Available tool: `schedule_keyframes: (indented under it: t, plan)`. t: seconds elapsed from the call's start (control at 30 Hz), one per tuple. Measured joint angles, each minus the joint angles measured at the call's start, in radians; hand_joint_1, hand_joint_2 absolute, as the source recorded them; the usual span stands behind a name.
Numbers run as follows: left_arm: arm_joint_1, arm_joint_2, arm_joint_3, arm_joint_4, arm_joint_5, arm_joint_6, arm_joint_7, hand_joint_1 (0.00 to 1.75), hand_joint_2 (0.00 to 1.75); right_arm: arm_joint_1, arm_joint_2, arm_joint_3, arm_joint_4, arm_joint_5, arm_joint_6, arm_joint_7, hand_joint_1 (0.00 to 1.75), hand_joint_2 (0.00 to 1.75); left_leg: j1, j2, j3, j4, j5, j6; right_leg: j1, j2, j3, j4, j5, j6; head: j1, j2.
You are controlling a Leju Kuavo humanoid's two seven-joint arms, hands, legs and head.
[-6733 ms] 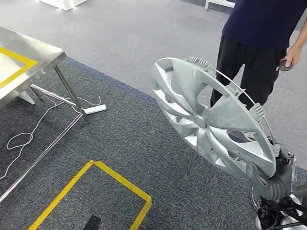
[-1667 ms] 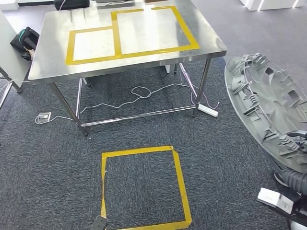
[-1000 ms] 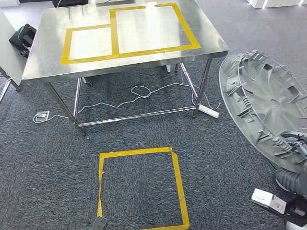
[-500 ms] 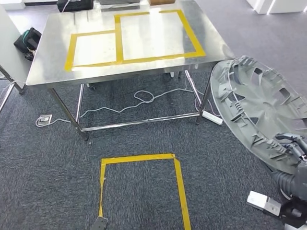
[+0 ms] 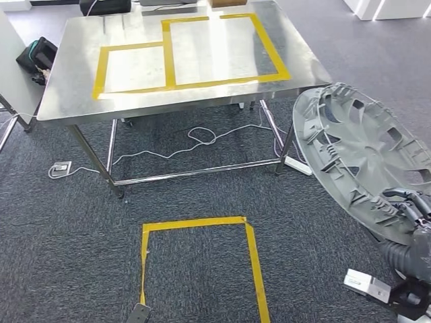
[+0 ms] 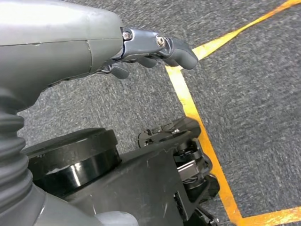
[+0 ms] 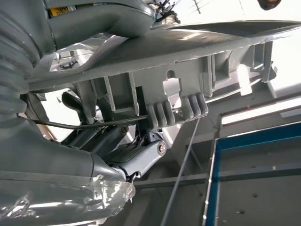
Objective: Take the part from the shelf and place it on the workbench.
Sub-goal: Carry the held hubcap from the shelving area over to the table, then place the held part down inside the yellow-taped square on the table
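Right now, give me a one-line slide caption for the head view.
Right hand grips the rim of the round silver plastic hubcap, carried beside the steel workbench marked with yellow tape.

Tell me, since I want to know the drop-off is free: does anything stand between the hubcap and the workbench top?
Nothing visible does. The right robot hand holds the hubcap by its rim, beside the workbench's right end. The bare steel and yellow-taped boxes carry nothing; dark items sit at the far edge only.

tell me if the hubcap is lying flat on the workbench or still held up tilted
Held up tilted. The hubcap is held beside the workbench at a slant, ribbed back showing, its lower rim gripped by the right hand.
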Motion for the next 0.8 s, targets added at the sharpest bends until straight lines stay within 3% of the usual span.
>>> schedule_keyframes:
  t: [0.07, 0.1, 0.2, 0.3, 0.4, 0.53, 0.6, 0.67, 0.7, 0.73, 0.8]
  plan:
    - [0.000, -0.001, 0.000, 0.000, 0.000, 0.000, 0.000, 0.00, 1.75, 0.000, -0.003, 0.001, 0.000, 0.000, 0.000, 0.000, 1.75, 1.75, -0.001, -0.002, 0.002, -0.001, 0.000, 0.001, 0.000, -0.001, 0.001, -0.007, -0.001, -0.017, 0.000, 0.000]
    - [0.000, -0.001, 0.000, 0.000, 0.000, 0.000, 0.000, 0.00, 1.75, 0.000, -0.004, 0.001, 0.000, 0.001, 0.000, 0.000, 1.75, 1.75, -0.001, -0.002, 0.002, -0.001, -0.001, 0.004, 0.000, -0.002, 0.003, -0.012, 0.002, -0.014, 0.000, 0.000]
    - [0.000, -0.001, 0.000, 0.000, 0.000, 0.000, 0.000, 0.00, 1.75, -0.001, -0.004, 0.001, 0.000, 0.001, 0.000, 0.000, 1.75, 1.75, -0.002, -0.003, 0.002, -0.001, -0.001, 0.013, 0.000, -0.002, 0.016, -0.025, 0.013, 0.011, 0.000, 0.000]
    - [0.000, -0.001, 0.000, 0.000, 0.000, -0.001, 0.000, 0.00, 1.75, -0.001, -0.004, 0.001, 0.000, 0.002, 0.000, 0.000, 1.75, 1.75, -0.005, -0.003, 0.001, 0.001, -0.001, 0.019, -0.003, -0.002, 0.022, -0.033, 0.019, 0.027, 0.000, 0.000]
    - [0.000, 0.001, 0.000, 0.000, 0.000, -0.002, 0.000, 0.00, 1.75, -0.002, -0.005, 0.002, 0.001, 0.002, 0.001, 0.000, 1.75, 1.75, -0.011, -0.003, 0.001, 0.004, -0.006, 0.032, -0.008, -0.002, 0.025, -0.038, 0.019, 0.047, -0.001, 0.000]
    - [0.000, 0.002, 0.000, 0.000, 0.000, -0.005, 0.000, 0.00, 1.75, -0.005, -0.007, 0.002, 0.002, 0.003, 0.002, 0.003, 1.75, 1.75, -0.011, -0.002, 0.012, -0.014, -0.002, 0.052, -0.013, -0.003, 0.020, -0.030, 0.011, 0.059, -0.001, 0.000]
    - [-0.001, 0.002, 0.000, 0.000, 0.000, -0.006, 0.000, 0.00, 1.75, -0.006, -0.010, 0.002, 0.003, 0.002, 0.002, 0.003, 1.75, 1.75, -0.007, -0.001, 0.023, -0.028, 0.003, 0.062, -0.012, -0.003, -0.018, 0.049, -0.029, 0.057, 0.003, 0.000]
    - [-0.002, 0.002, 0.000, 0.000, 0.000, -0.008, 0.000, 0.00, 1.75, -0.007, -0.012, 0.002, 0.004, 0.002, 0.002, 0.003, 1.75, 1.75, -0.009, -0.001, 0.026, -0.029, 0.000, 0.065, -0.010, -0.002, -0.089, 0.185, -0.088, 0.055, 0.007, 0.000]
    - [-0.002, 0.001, 0.000, 0.000, 0.000, -0.009, 0.000, 0.00, 1.75, -0.006, -0.012, 0.002, 0.004, 0.002, 0.002, 0.003, 1.75, 1.75, -0.010, -0.002, 0.028, -0.028, -0.002, 0.065, -0.010, -0.002, -0.118, 0.235, -0.102, 0.055, 0.008, 0.000]
    - [-0.001, 0.002, 0.000, 0.000, 0.000, -0.010, 0.000, 0.00, 1.75, -0.006, -0.012, 0.002, 0.005, 0.002, 0.002, 0.003, 1.75, 1.75, -0.011, -0.002, 0.029, -0.028, -0.004, 0.065, -0.010, -0.002, -0.137, 0.266, -0.108, 0.055, 0.008, 0.000]
    - [-0.001, 0.002, 0.000, 0.000, -0.001, -0.011, 0.000, 0.00, 1.75, -0.005, -0.012, 0.002, 0.005, 0.002, 0.002, 0.003, 1.75, 1.75, -0.011, -0.003, 0.032, -0.028, -0.006, 0.063, -0.010, -0.002, -0.146, 0.277, -0.101, 0.055, 0.008, 0.000]
